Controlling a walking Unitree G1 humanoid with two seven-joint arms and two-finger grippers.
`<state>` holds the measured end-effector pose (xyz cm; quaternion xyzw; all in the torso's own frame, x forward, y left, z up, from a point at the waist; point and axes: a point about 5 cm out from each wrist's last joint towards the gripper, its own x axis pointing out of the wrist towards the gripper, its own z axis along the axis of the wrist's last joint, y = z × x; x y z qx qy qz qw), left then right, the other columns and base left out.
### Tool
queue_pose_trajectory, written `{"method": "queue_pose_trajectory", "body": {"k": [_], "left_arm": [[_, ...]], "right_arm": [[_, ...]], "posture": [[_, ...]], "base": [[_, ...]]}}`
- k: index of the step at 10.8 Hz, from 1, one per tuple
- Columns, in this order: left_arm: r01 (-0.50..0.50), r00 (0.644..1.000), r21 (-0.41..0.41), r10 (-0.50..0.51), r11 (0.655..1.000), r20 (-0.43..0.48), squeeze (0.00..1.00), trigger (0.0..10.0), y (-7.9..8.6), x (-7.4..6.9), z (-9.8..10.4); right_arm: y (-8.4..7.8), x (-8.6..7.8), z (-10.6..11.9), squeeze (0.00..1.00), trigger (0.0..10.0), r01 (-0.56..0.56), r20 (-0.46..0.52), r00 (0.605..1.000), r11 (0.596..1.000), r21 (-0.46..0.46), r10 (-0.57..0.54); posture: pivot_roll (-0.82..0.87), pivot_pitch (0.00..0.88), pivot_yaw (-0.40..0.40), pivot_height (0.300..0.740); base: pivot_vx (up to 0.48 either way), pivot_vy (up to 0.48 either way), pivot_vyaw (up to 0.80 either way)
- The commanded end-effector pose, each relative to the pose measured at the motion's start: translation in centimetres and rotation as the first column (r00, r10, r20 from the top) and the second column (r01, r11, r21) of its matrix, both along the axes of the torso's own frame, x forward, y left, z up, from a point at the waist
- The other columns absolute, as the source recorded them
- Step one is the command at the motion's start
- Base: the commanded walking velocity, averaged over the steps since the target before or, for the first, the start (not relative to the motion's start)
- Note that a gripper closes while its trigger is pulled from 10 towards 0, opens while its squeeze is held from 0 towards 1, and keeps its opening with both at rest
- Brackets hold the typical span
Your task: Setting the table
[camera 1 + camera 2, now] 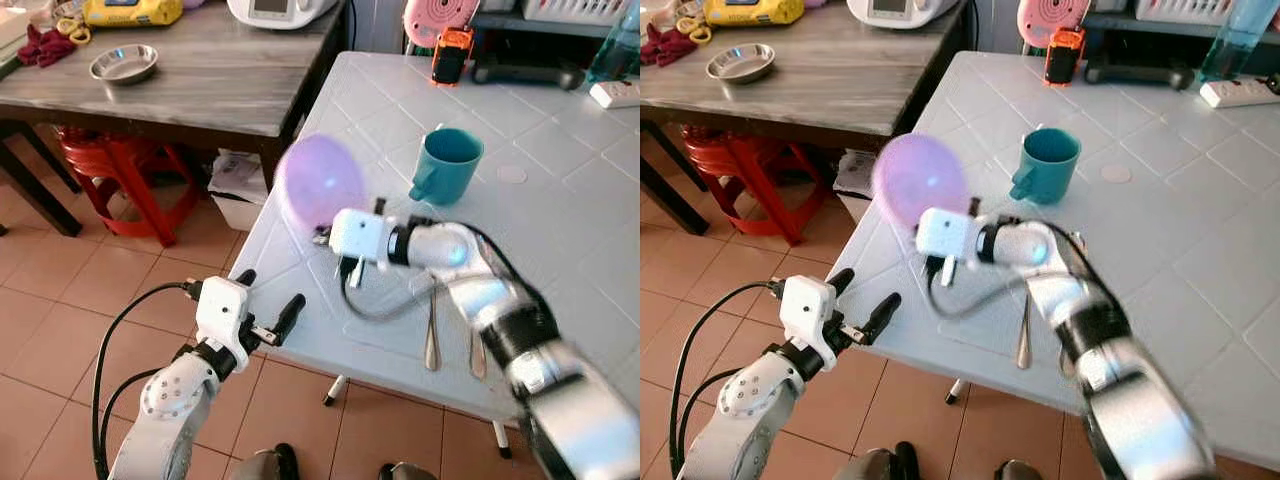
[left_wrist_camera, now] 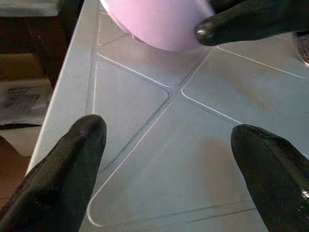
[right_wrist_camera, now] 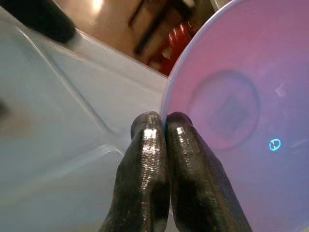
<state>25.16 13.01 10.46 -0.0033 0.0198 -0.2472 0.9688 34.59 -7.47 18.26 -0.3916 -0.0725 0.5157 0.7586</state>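
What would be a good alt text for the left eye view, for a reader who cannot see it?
The right pincer holds a pink bowl by its rim above the white table, near a teal mug and two spoons. The left pincer hovers open at the table's near edge.

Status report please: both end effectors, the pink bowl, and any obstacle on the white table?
Right end effector shut on pink bowl, held tilted above white table corner. Left end effector open at the table edge. Teal mug and two spoons nearby.
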Motion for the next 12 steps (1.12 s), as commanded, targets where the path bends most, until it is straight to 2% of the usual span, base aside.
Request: {"method": "queue_pose_trajectory", "body": {"k": [1,4,6,7,8,10,12], "left_arm": [[-0.006,1.000,0.019,0.006,1.000,-0.014,0.00,10.0,0.2,-0.1,-0.3],[0.006,1.000,0.024,-0.006,1.000,-0.018,0.00,10.0,0.0,0.1,-0.4],[0.014,1.000,0.024,-0.013,1.000,-0.021,0.00,10.0,-0.1,0.2,-0.4],[0.018,1.000,0.025,-0.018,1.000,-0.022,0.00,10.0,-0.1,0.2,-0.4],[0.022,0.999,0.026,-0.021,0.999,-0.023,0.00,10.0,-0.2,0.2,-0.5],[0.018,1.000,0.026,-0.018,1.000,-0.018,0.00,10.0,-0.2,0.3,-0.5],[0.023,1.000,0.025,-0.022,0.999,-0.019,0.00,10.0,-0.3,0.5,-0.5]], "right_arm": [[0.3,-1.2,0.9,0.00,0.0,-0.055,-0.002,0.998,0.998,0.019,0.055],[-0.9,-3.8,1.2,0.00,0.0,-0.047,-0.074,0.996,0.999,-0.003,0.046],[-2.2,-4.8,0.7,0.00,0.2,-0.008,-0.137,0.991,0.999,-0.032,0.003],[-2.8,-4.8,0.2,0.00,2.7,0.018,-0.163,0.986,0.999,-0.045,-0.025],[-3.7,-5.1,-0.3,0.00,8.2,0.066,-0.185,0.980,0.995,-0.075,-0.079],[-5.6,-4.9,-0.7,0.00,10.0,0.139,-0.185,0.969,0.981,-0.136,-0.163],[-6.5,-4.7,-0.3,1.00,10.0,0.173,-0.181,0.964,0.975,-0.142,-0.197]], "posture": [[-0.01,0.146,0.074,0.740],[-0.03,0.143,0.078,0.740],[-0.04,0.141,0.082,0.740],[-0.04,0.140,0.082,0.740],[-0.04,0.140,0.083,0.740],[-0.05,0.145,0.082,0.740],[-0.06,0.147,0.089,0.740]], "base": [[0.000,0.000,0.00],[0.000,0.000,0.00],[0.000,0.000,0.00],[0.000,0.000,0.00],[0.000,0.000,0.00],[0.000,0.000,0.00],[0.000,0.000,0.00]]}}
